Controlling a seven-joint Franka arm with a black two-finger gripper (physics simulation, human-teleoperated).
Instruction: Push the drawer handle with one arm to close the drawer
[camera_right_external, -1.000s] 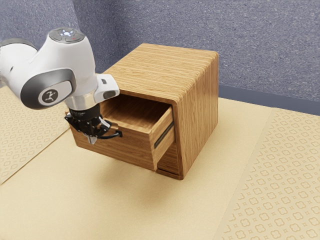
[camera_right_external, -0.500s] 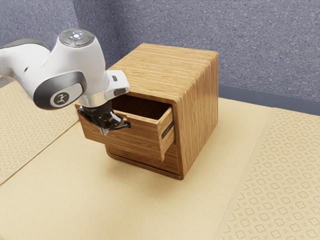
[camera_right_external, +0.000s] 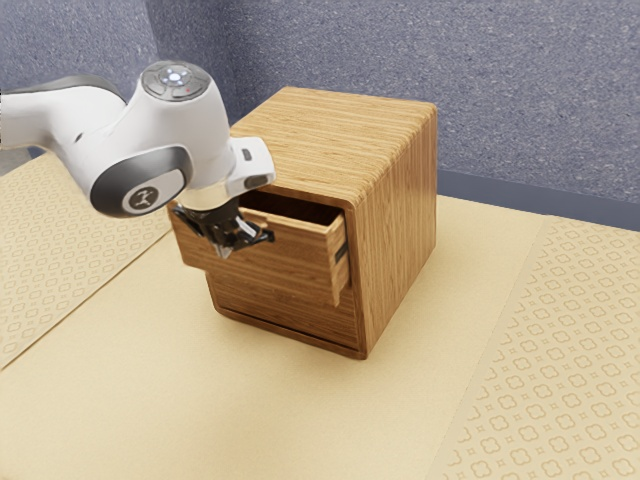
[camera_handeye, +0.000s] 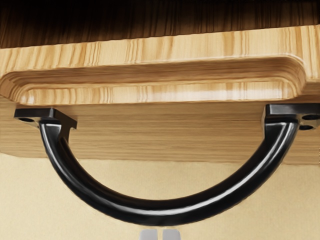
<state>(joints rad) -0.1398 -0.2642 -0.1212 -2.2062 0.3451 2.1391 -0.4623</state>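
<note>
Drawer (camera_right_external: 280, 258) sits partly out of the cabinet (camera_right_external: 402, 215), centre of the exterior view; dark gap behind its front edge, so not closed. Cabinet stands flat on the tabletop (camera_right_external: 270, 420), a wide base that should resist tipping under our push.

Our arm (camera_right_external: 215, 120) reaches in from the upper left, pincer (camera_right_external: 224, 252) low at the drawer's front. Pincer narrow, tips nearly together, nothing gripped: we judge this a blunt pusher, since closing needs no grasp.

Handle (camera_handeye: 160, 212) bows out from the drawer front; the tips lie just beside the middle of its curve. Contact there we cannot confirm. A central position makes sense to us: force near the midline should keep the drawer square on its runners.

Next, we reckon, steady pressure toward the cabinet, level and straight. Risks: tips slipping under the curve, or the drawer skewing.
</note>
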